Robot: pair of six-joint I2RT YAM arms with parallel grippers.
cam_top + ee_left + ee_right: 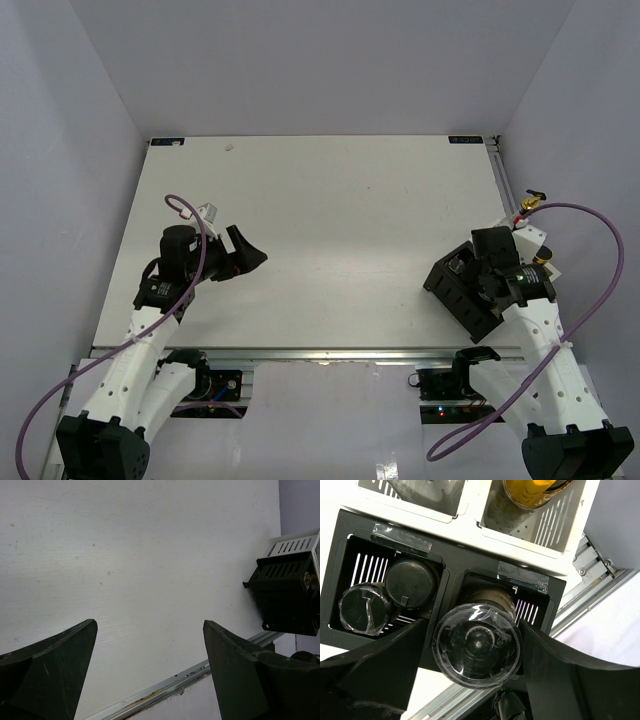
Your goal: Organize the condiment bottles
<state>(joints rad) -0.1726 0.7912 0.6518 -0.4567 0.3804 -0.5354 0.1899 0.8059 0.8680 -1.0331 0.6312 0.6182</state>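
Right claw (472, 624) straddles the round clear-lidded bottle (477, 652), one finger close on each side. You can't tell from the wrist view whether the pads are gripping the lid or are just clear of it. The bottle stands upright in the right-hand compartment of the black slotted metal rack (455, 555), apparently seated.

Left claw (150, 655) is wide open, empty, over bare white table (330, 230), well apart from everything.

Risks:
- If a pad sticks to the lid when you pull up, the bottle could tilt or come out with it. Open fully before lifting.
- The fingers sit tight to the compartment walls. Any sideways drift on retreat could hook the rack and drag it, and it's near the aluminium edge rail (592, 560).
- The left-hand finger hangs just beside the two dark black-capped jars (411, 582) in the neighbouring compartment. Swinging that way would knock them.

Around: the white slotted rack (475, 505) touches the black one on the far side and holds an amber-filled glass bottle (530, 490), whose gold spout (530, 207) shows from above. The other white compartment's contents are unclear.
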